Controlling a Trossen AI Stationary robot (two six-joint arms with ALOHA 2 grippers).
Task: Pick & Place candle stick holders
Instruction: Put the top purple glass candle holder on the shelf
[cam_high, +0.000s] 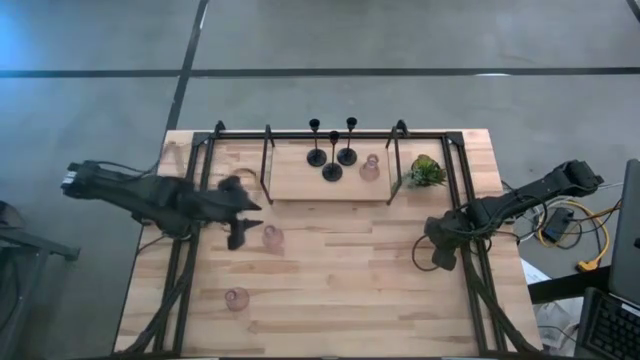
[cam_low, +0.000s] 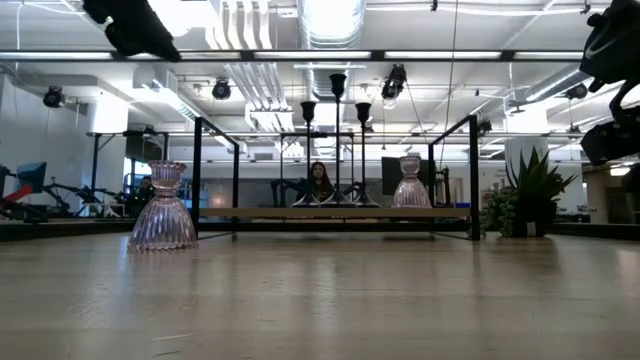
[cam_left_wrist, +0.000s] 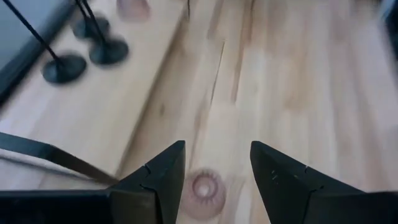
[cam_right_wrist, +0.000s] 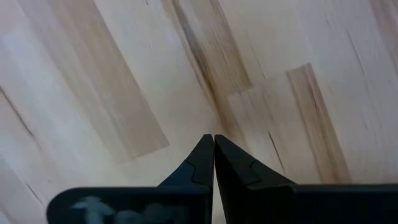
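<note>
Left gripper (cam_high: 243, 226) hangs open and empty above the wooden table (cam_high: 340, 300), just beside a pink glass holder (cam_high: 272, 237); a second pink holder (cam_high: 236, 298) stands nearer the front edge, a third (cam_high: 370, 167) on the raised shelf (cam_high: 290, 175) with three black candle stick holders (cam_high: 332, 160), and a small green plant (cam_high: 426, 171) sits beside the shelf. Right gripper (cam_high: 441, 258) waits at the table's right side, well apart from them. From table height, two pink holders (cam_low: 162, 208) show, the three black ones behind. Past the left wrist, the fingers (cam_left_wrist: 163, 177) stand apart with a pink holder (cam_left_wrist: 203, 192) below their gap, untouched. Past the right wrist, the fingers (cam_right_wrist: 231, 163) are pressed together over bare wood.
</note>
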